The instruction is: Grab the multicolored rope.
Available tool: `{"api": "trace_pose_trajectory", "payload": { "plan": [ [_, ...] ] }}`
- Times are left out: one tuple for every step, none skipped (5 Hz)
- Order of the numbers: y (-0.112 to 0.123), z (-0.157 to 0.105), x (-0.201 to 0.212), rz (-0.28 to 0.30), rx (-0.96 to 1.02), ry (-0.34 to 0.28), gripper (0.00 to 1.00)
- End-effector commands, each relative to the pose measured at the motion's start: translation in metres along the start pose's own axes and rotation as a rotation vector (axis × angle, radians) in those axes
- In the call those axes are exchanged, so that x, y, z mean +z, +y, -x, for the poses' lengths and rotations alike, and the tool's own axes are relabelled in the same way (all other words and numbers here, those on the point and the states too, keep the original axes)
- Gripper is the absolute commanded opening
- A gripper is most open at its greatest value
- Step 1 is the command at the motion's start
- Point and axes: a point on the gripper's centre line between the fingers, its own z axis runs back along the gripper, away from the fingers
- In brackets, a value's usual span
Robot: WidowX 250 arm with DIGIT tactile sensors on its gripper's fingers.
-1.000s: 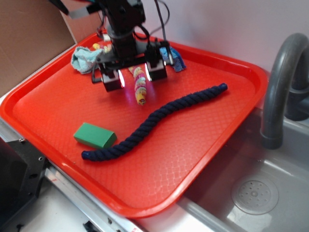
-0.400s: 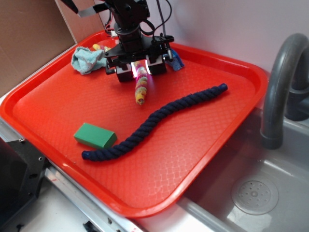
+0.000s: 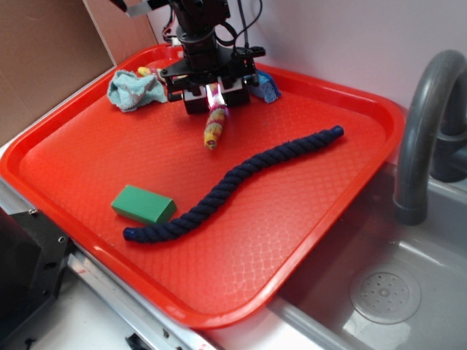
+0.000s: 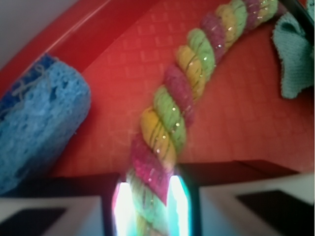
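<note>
Multicolored rope clamped at the far end of the red tray.

Nearest on the tray [image 3: 306, 240], a green block [image 3: 143, 204] is seen beside the low end of a navy rope [image 3: 233, 182], which runs diagonally toward the far right. Beyond it, the multicolored rope [image 3: 214, 125] is gripped by the gripper [image 3: 214, 97], the fingers [image 4: 54, 214] being closed narrowly a little behind its near end, its yellow tip hanging free. A blue sponge [image 4: 37, 125] and a teal cloth [image 3: 133, 90] are found farthest back, flanking the gripper.
</note>
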Motion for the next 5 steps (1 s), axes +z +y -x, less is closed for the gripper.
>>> {"api": "trace_pose_trajectory", "payload": {
  "plan": [
    [0.022, -0.027, 0.094, 0.113, -0.417, 0.109, 0.00],
    [0.039, -0.016, 0.137, 0.126, -0.606, 0.099, 0.00],
    [0.066, -0.008, 0.168, 0.195, -0.658, 0.075, 0.00],
    [0.086, -0.005, 0.184, 0.229, -0.634, 0.058, 0.00],
    [0.085, 0.003, 0.185, 0.206, -0.633, 0.070, 0.00]
  ]
}}
